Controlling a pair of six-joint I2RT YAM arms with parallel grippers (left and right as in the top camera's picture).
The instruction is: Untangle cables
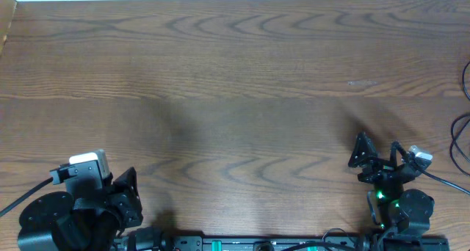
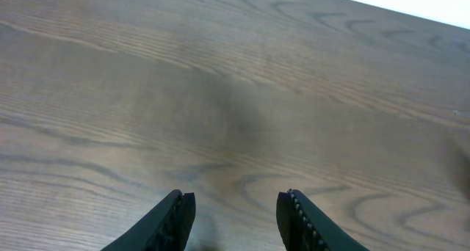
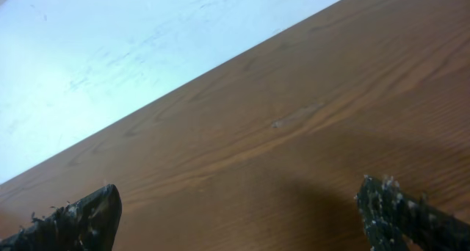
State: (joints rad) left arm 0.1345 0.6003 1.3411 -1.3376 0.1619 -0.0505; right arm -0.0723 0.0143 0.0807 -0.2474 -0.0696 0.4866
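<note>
Wood-grain table [image 1: 242, 82], seen from above. The left gripper [image 2: 236, 207] sits at the near left corner, its jaws partly apart over bare wood and holding nothing. The right gripper [image 1: 378, 150] sits near right, jaws spread wide, also holding nothing. Thin black cables [image 1: 460, 137] curve in at the table's right edge, cut off by the frame. Their visible arcs run near-to-far, but the ends and overall heading cannot be told.

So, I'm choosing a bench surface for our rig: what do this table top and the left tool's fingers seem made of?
The table top looks like matte brown wood or wood-look laminate, given its curved grain lines. The fingers of the left tool look like matte black plastic or rubber; one has a ridged inner face.
</note>
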